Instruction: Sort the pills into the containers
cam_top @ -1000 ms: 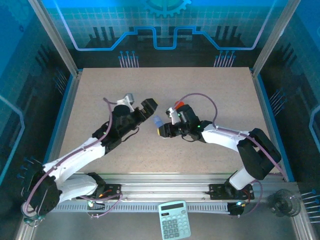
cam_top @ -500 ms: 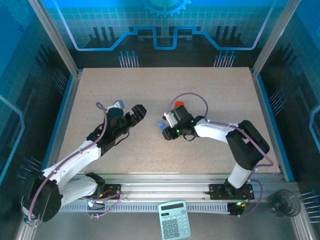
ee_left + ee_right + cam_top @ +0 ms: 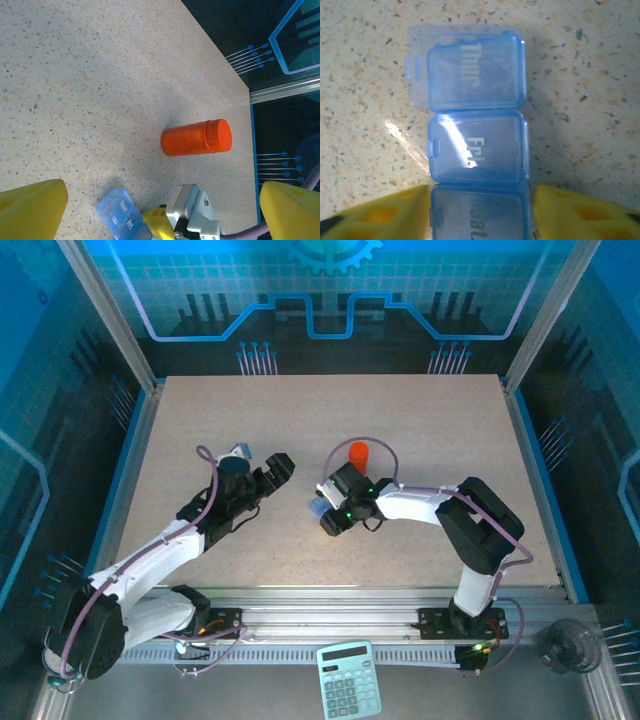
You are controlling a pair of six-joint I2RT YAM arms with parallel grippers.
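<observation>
The speckled beige table is filling the middle of the top view, bounded by blue edging at left and right. A translucent blue pill box is lying flat on it just left of centre, and its lids marked Thur, Fri and Sat are facing up. An orange bottle is standing upright near it, up and to the right.
</observation>
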